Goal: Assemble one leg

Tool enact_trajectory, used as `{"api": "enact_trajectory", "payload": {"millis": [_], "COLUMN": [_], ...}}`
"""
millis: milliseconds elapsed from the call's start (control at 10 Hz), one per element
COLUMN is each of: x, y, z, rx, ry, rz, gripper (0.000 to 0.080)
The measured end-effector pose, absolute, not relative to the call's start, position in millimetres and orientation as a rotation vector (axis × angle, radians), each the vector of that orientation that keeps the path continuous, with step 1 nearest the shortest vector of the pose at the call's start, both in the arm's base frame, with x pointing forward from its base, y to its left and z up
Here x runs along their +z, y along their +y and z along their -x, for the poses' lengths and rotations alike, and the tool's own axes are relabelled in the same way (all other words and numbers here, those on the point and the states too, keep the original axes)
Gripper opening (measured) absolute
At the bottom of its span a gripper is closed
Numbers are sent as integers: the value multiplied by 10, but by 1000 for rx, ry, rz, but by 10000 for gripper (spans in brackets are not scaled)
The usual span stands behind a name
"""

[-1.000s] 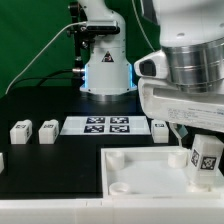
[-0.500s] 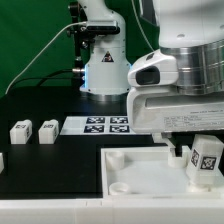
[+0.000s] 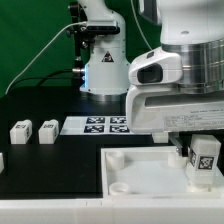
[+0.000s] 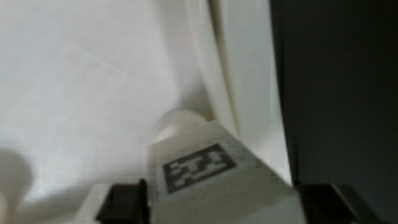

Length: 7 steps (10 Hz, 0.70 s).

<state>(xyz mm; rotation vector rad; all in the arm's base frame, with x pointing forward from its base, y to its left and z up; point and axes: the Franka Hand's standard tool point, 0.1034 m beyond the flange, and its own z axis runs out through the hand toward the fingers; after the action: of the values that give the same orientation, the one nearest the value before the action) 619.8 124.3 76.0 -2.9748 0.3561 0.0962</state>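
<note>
My gripper (image 3: 202, 152) is closing on a leg (image 3: 205, 160), a small white block with a black-and-white tag. The leg stands upright in the right near part of the white tray (image 3: 140, 175), close to the tray's right rim. In the wrist view the leg (image 4: 205, 165) sits between my two dark fingers (image 4: 125, 202), with its tip touching the tray floor (image 4: 89, 90) beside the rim (image 4: 240, 70). Whether the tip sits in a corner socket is hidden. My gripper (image 4: 226, 207) also shows there.
Two more legs (image 3: 20, 130) (image 3: 47, 131) lie on the black table at the exterior view's left. The marker board (image 3: 97, 125) lies behind the tray. The robot base (image 3: 103, 65) stands at the back. A round socket (image 3: 120, 185) shows in the tray's near left corner.
My wrist has turned, and its housing has swung toward the exterior view's left. The leg has stayed between my open fingers in the same part of the tray.
</note>
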Motion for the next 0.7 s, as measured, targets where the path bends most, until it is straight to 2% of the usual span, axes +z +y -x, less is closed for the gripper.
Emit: {"api": "enact_trajectory", "payload": {"millis": [100,700], "x": [755,736], "y": [1236,1248], "z": [-6193,-6231], "rx": [110,213], "ry": [513,1443], "rz": [2954,2588], "gripper": [297,297]}}
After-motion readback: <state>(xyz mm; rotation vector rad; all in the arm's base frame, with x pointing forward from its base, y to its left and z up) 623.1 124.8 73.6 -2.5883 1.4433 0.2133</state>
